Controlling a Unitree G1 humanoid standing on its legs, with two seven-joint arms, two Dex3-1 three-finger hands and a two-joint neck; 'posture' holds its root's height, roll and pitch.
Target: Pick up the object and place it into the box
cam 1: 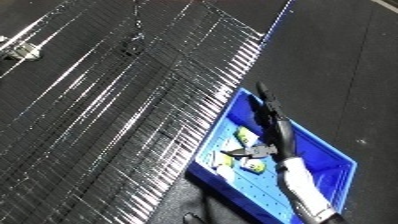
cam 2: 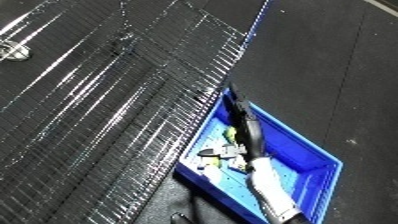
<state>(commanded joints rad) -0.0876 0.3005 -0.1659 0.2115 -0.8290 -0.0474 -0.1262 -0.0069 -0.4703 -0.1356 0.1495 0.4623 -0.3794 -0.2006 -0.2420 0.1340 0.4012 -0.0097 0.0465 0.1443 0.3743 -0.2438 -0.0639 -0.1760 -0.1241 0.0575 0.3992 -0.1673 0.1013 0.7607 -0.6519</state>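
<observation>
A blue bin [cam 1: 333,160] stands at the lower right, beside the edge of a wire-grid surface. My right forearm [cam 1: 302,187] comes in from the bottom edge and reaches into the bin. My right hand [cam 1: 259,149] is low inside it, its black fingers curled round a small white and yellow-green object [cam 2: 229,134]. Parts of the object show on both sides of the fingers. A long dark shape [cam 1: 266,102] runs on from the hand over the bin's far rim; I cannot tell what it is. My left hand does not show.
The shiny wire-grid surface [cam 1: 115,105] fills the left and middle of the view. A small silver fitting [cam 1: 22,50] sits at its upper left. Dark floor [cam 1: 346,60] lies to the right of the bin.
</observation>
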